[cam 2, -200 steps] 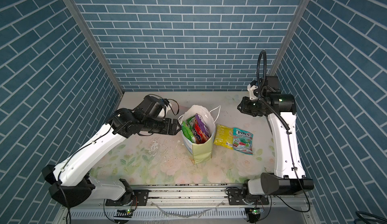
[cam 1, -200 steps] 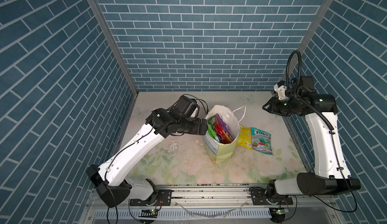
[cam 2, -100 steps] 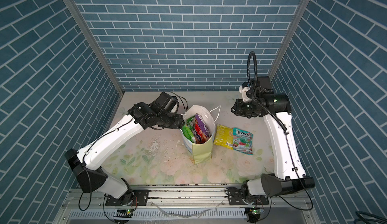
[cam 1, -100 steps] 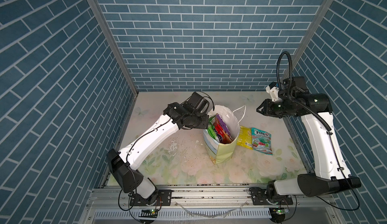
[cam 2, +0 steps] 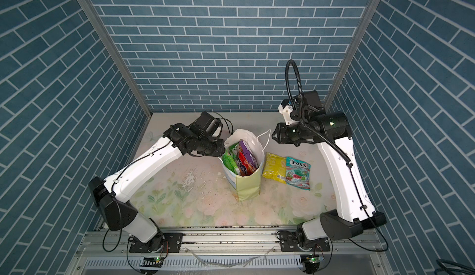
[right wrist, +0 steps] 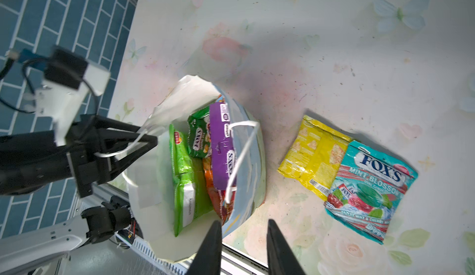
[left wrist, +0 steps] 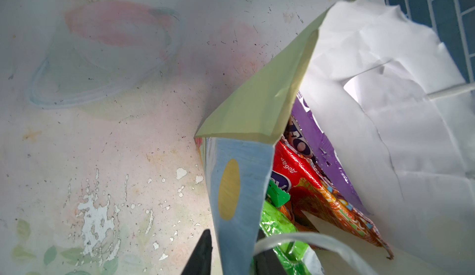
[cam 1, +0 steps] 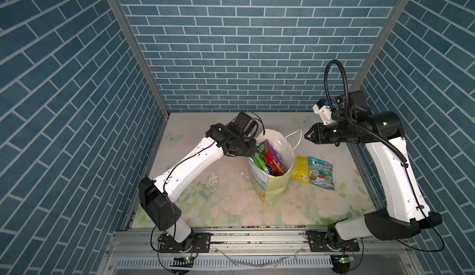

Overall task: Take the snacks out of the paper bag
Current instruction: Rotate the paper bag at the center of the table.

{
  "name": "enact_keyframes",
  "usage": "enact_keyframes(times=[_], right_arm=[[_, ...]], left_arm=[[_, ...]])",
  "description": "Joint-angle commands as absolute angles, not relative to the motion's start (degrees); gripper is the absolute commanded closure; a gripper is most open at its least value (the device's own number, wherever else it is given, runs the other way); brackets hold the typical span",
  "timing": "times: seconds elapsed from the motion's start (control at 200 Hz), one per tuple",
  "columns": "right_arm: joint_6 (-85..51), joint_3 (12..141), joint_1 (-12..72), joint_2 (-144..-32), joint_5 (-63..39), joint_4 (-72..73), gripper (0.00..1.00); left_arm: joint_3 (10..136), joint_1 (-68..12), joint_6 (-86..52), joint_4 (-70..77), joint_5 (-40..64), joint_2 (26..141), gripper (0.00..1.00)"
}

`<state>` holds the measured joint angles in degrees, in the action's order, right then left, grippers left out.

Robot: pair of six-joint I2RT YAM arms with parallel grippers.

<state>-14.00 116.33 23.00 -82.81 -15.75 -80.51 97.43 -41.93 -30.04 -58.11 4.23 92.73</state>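
Two snacks are already out: the yellow packet (cam 1: 300, 169) and the teal-white Fox's packet (cam 1: 321, 174) lie overlapping on the table (cam 1: 226, 209), just beside the paper bag (cam 1: 273, 187). At least four more stand packed in the upright bag: green Lay's (right wrist: 182, 173), a small green packet (right wrist: 199, 137), a purple packet (right wrist: 221, 145) and an orange-red packet (right wrist: 214, 196).

My left gripper (right wrist: 154, 140) is closing on the bag's wall at the rim, one finger outside and one inside (a cord handle (right wrist: 120, 151) drapes over it). My right gripper (right wrist: 243, 222) hangs raised near the bag's mouth, jaws apart and empty.

My worry is the other cord handle (right wrist: 241, 155), which arcs across the opening over the purple packet; reaching in could snag it and drag the bag over. The packets look wedged, so pulling one may lift the light bag or tear the paper at my pinch.
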Motion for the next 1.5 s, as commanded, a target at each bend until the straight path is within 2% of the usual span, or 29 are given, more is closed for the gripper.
enact_keyframes(times=[0.0,0.07,0.21,0.29,0.66,1.03,1.195,1.495], right_arm=[[-12.5,118.6,25.9,-83.7,-16.8,-81.7,0.69],[-13.0,118.7,28.1,-84.3,-17.3,-81.1,0.69],[-13.4,117.3,31.9,-86.2,-17.0,-80.8,0.69],[-13.7,115.8,33.2,-87.1,-15.4,-80.3,0.69],[-17.9,114.4,36.0,-91.2,-13.0,-76.8,0.69],[-24.4,118.6,43.6,-99.0,-3.9,-76.0,0.69],[-27.7,117.6,45.0,-100.4,-6.2,-72.0,0.69],[-31.4,114.2,45.2,-99.0,-5.6,-67.5,0.68]], left_arm=[[99.5,-41.3,-28.2,-58.4,5.0,94.3,0.8],[99.9,-41.3,-27.8,-58.3,5.1,94.7,0.87],[101.1,-41.2,-26.5,-58.4,4.4,95.1,0.89],[101.3,-40.8,-25.7,-58.2,4.2,95.2,0.94],[107.4,-38.1,-21.2,-59.1,4.1,99.4,0.94],[114.2,-37.8,-19.3,-62.1,7.2,103.7,0.93],[112.6,-37.6,-18.7,-62.0,6.8,102.5,0.83],[111.4,-35.9,-18.0,-62.8,5.1,99.9,0.52]])
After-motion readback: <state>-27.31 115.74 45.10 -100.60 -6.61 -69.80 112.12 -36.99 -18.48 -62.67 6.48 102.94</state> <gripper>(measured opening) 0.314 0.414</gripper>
